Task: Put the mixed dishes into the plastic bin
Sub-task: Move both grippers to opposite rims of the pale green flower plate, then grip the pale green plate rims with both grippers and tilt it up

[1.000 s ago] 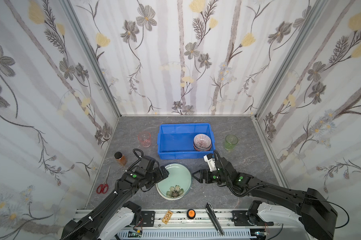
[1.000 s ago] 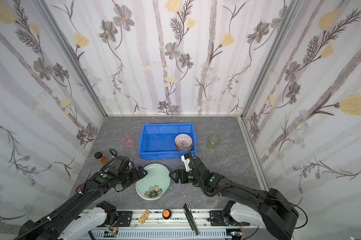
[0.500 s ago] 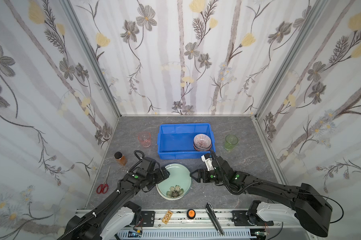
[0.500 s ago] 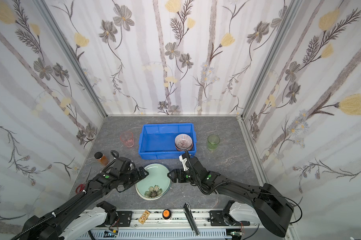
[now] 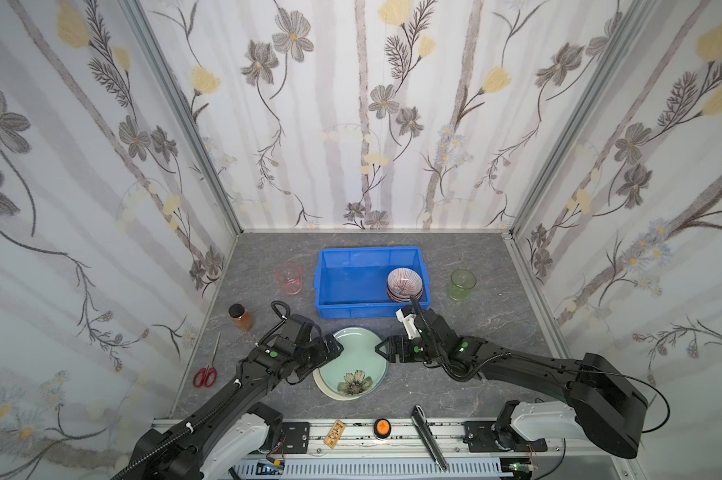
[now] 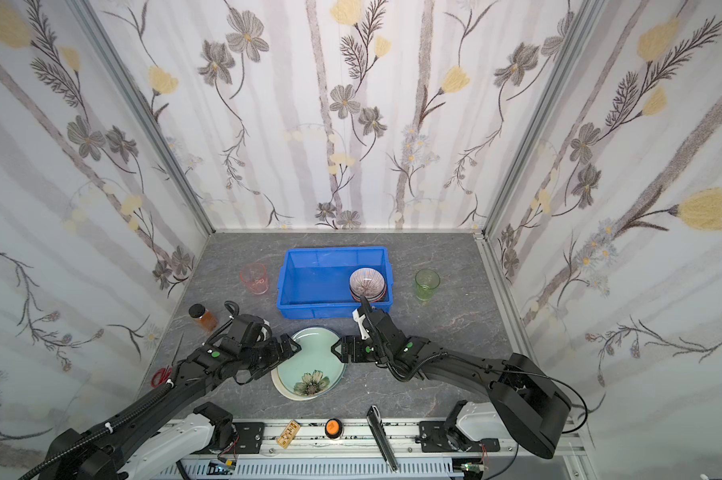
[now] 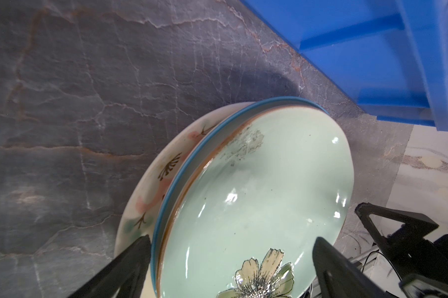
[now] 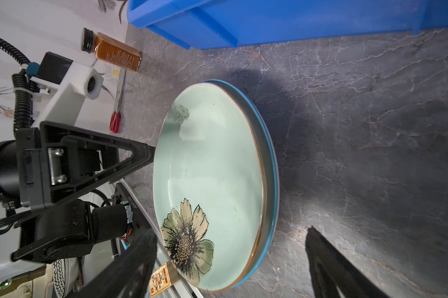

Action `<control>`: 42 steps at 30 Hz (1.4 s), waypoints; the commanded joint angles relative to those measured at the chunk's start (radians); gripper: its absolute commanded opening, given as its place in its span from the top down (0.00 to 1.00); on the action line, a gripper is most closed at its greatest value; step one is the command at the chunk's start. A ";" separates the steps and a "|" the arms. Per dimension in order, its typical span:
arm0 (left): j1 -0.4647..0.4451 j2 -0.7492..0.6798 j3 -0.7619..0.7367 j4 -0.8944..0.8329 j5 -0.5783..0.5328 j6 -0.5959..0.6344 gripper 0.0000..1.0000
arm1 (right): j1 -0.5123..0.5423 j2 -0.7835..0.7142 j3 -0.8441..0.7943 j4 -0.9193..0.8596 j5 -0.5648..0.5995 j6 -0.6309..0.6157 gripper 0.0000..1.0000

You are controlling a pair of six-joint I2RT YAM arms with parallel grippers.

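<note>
Looks to be the pick-up of the pale green round ceramic plate with a painted flower, topmost of a stack resting on the grey marbled bench just in front of the bright blue rectangular plastic bin and not yet inside it. Flanked on both sides: left end effector spread fully wide and empty, with the stack's rim lying between its fingers in the left wrist view; right end effector also gaping wide, holding nothing, straddling the opposite rim. Already in the bin's near right corner: nested small patterned ceramic bowls, a striped one on top. Out on the bench: pink glass tumbler left of the bin, green glass tumbler right of it. Calls next, probably, for slipping a finger under the rim on each side, pinching evenly, lifting level and clearing the bin's front wall before lowering beside the bowls. Hard to say whether any finger touches the glaze yet. Mostly covered below: a cream round plate with pink and brown drawings, plus a thin blue edge, separate plate or mere trim, cannot tell. Cannot count the bowls beneath the top one.
</note>
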 commanded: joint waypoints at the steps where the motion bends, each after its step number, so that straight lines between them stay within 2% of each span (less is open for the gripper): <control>1: -0.007 -0.001 0.006 0.065 0.037 -0.019 0.00 | 0.000 0.012 0.016 0.010 -0.018 -0.011 0.12; 19: -0.059 0.040 0.023 0.068 -0.033 -0.023 0.00 | 0.020 0.062 0.025 0.021 -0.038 -0.004 0.13; 34: -0.104 0.071 0.034 0.137 -0.017 -0.063 0.00 | 0.037 0.071 0.024 0.037 -0.040 0.006 0.30; 42: -0.147 0.101 0.033 0.193 -0.015 -0.092 0.00 | 0.036 0.064 0.000 0.059 -0.034 0.023 0.33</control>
